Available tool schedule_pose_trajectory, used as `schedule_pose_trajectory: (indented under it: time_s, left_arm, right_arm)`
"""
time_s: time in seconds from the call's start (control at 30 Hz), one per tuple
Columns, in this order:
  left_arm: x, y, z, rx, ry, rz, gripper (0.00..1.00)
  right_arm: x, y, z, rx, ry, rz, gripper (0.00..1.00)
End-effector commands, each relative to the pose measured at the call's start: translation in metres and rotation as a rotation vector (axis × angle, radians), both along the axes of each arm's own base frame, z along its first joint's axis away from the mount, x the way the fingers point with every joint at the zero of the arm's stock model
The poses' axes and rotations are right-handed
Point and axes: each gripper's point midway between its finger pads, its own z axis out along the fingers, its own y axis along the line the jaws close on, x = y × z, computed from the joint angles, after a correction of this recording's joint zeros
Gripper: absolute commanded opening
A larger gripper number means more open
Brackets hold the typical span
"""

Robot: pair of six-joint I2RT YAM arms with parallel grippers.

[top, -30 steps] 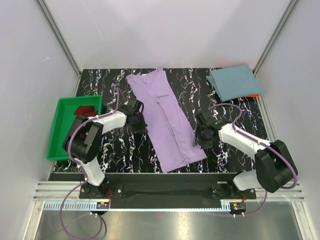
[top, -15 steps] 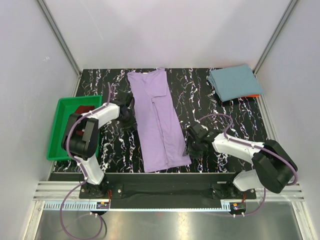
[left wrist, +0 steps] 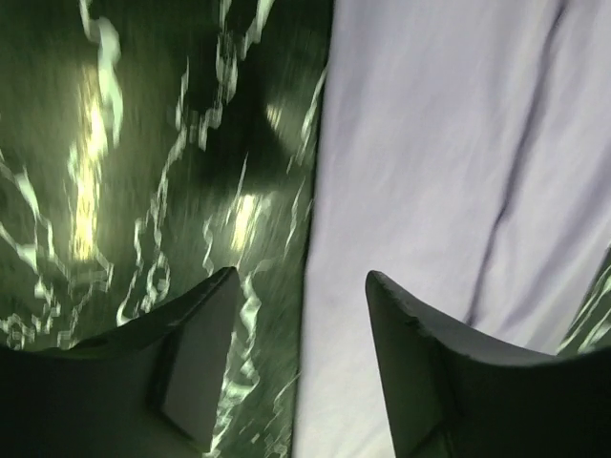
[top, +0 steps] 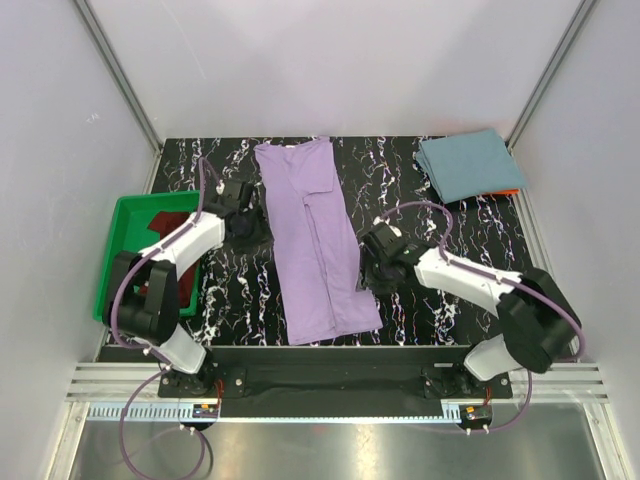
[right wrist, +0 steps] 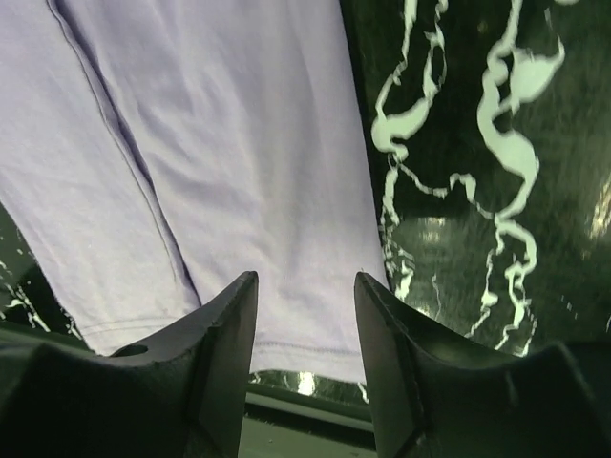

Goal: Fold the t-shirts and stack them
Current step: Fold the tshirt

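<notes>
Looking down on the lavender t-shirt (top: 315, 240), lying folded as one long strip down the middle of the black marbled table (top: 400, 170). Hovering at its left edge with the left gripper (top: 246, 222), holding the fingers (left wrist: 191, 363) well apart, straddling the border between cloth and table, gripping nothing. Switching sides: hanging over the strip's right edge, in its nearer half, with the right gripper (top: 374, 266), fingers (right wrist: 224, 353) likewise spread, framing purple cloth in the gap and clasping nothing. Spotting the teal-blue t-shirt (top: 468, 165) sitting folded at the far right corner, well apart from both arms. Catching the maroon t-shirt (top: 170, 220) resting inside the green tray (top: 112, 270) at the left edge
</notes>
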Motion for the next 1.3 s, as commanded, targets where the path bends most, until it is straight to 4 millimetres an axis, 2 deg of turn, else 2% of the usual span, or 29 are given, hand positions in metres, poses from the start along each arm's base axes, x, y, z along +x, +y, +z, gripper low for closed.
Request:
schedule_pose_trajectory:
  time_s: [0.0, 0.03, 0.1, 0.13, 0.17, 0.2, 0.23, 0.27, 0.3, 0.33, 0.37, 0.4, 0.43, 0.47, 0.5, 0.53, 0.57, 0.6, 0.63, 0.67, 0.7, 0.73, 0.77, 0.8, 0.83, 0.97, 1.07, 1.1, 1.27]
  left_arm:
    - [0.012, -0.010, 0.017, -0.063, -0.132, -0.071, 0.63]
    - [0.017, -0.004, 0.009, -0.037, -0.109, -0.055, 0.63]
    - [0.038, 0.005, 0.021, -0.027, -0.113, -0.018, 0.61]
    - [0.046, 0.007, 0.017, -0.022, -0.100, -0.005, 0.61]
    - [0.064, 0.007, 0.035, -0.028, -0.148, 0.006, 0.61]
    - [0.072, 0.012, 0.038, -0.024, -0.153, 0.024, 0.60]
    - [0.080, 0.016, 0.034, -0.019, -0.146, 0.044, 0.60]
    - [0.088, 0.019, 0.037, -0.016, -0.149, 0.061, 0.58]
    - [0.100, 0.024, 0.045, -0.024, -0.168, 0.080, 0.58]
    - [0.107, 0.025, 0.045, -0.028, -0.170, 0.089, 0.57]
    - [0.112, 0.027, 0.032, -0.022, -0.137, 0.096, 0.57]
    - [0.116, 0.033, 0.029, -0.019, -0.127, 0.110, 0.57]
    - [0.128, 0.034, 0.035, -0.023, -0.147, 0.107, 0.57]
    - [0.133, 0.035, 0.032, -0.028, -0.142, 0.105, 0.57]
    - [0.138, 0.038, 0.021, -0.033, -0.112, 0.106, 0.58]
    - [0.149, 0.037, 0.026, -0.043, -0.127, 0.099, 0.57]
    - [0.155, 0.037, 0.026, -0.047, -0.135, 0.092, 0.57]
    - [0.159, 0.038, 0.014, -0.043, -0.111, 0.092, 0.57]
    - [0.166, 0.037, 0.017, -0.043, -0.125, 0.090, 0.57]
    - [0.169, 0.038, 0.013, -0.043, -0.119, 0.089, 0.57]
    - [0.172, 0.038, 0.000, -0.042, -0.096, 0.094, 0.57]
    - [0.176, 0.039, -0.003, -0.046, -0.095, 0.100, 0.56]
    - [0.181, 0.040, -0.004, -0.047, -0.101, 0.098, 0.56]
    - [0.187, 0.043, -0.004, -0.044, -0.110, 0.101, 0.55]
    - [0.189, 0.045, -0.014, -0.039, -0.099, 0.095, 0.54]
    - [0.212, 0.039, -0.014, -0.100, -0.147, 0.076, 0.51]
    - [0.218, 0.031, -0.026, -0.136, -0.129, 0.057, 0.50]
    - [0.222, 0.031, -0.022, -0.135, -0.137, 0.058, 0.50]
    - [0.223, 0.032, -0.037, -0.123, -0.113, 0.060, 0.48]
  right_arm:
    - [0.025, 0.008, 0.009, -0.021, -0.068, 0.119, 0.53]
    - [0.036, 0.017, 0.023, 0.000, -0.103, 0.132, 0.53]
    - [0.056, 0.020, 0.033, -0.011, -0.146, 0.147, 0.53]
    - [0.075, 0.028, 0.051, 0.017, -0.198, 0.143, 0.52]
    - [0.093, 0.033, 0.062, 0.042, -0.246, 0.141, 0.51]
    - [0.112, 0.031, 0.059, 0.067, -0.234, 0.123, 0.47]
    - [0.137, 0.037, 0.081, 0.107, -0.288, 0.106, 0.43]
    - [0.154, 0.039, 0.087, 0.124, -0.306, 0.086, 0.40]
    - [0.174, 0.033, 0.074, 0.118, -0.286, 0.054, 0.33]
    - [0.196, 0.040, 0.093, 0.149, -0.334, 0.041, 0.31]
    - [0.210, 0.044, 0.094, 0.167, -0.344, 0.031, 0.29]
    - [0.223, 0.049, 0.072, 0.168, -0.306, 0.035, 0.29]
    - [0.245, 0.057, 0.091, 0.195, -0.359, 0.038, 0.31]
    - [0.256, 0.062, 0.088, 0.187, -0.378, 0.075, 0.35]
    - [0.265, 0.068, 0.061, 0.175, -0.339, 0.102, 0.41]
    - [0.286, 0.073, 0.079, 0.187, -0.392, 0.115, 0.46]
    - [0.293, 0.073, 0.074, 0.177, -0.388, 0.134, 0.52]
    - [0.301, 0.074, 0.052, 0.178, -0.357, 0.138, 0.53]
    - [0.317, 0.076, 0.065, 0.202, -0.395, 0.128, 0.54]
    - [0.328, 0.069, 0.063, 0.225, -0.386, 0.091, 0.55]
    - [0.335, 0.068, 0.045, 0.243, -0.354, 0.086, 0.55]
    - [0.347, 0.070, 0.054, 0.273, -0.388, 0.083, 0.55]
    - [0.355, 0.065, 0.051, 0.286, -0.386, 0.071, 0.55]
    - [0.358, 0.064, 0.031, 0.288, -0.355, 0.072, 0.55]
    - [0.363, 0.064, 0.034, 0.295, -0.363, 0.071, 0.55]
    - [0.369, 0.062, 0.004, 0.316, -0.317, 0.073, 0.54]
    - [0.370, 0.065, -0.003, 0.329, -0.314, 0.074, 0.53]
    - [0.370, 0.066, -0.009, 0.333, -0.303, 0.072, 0.54]
    - [0.371, 0.074, -0.021, 0.409, -0.267, 0.049, 0.49]
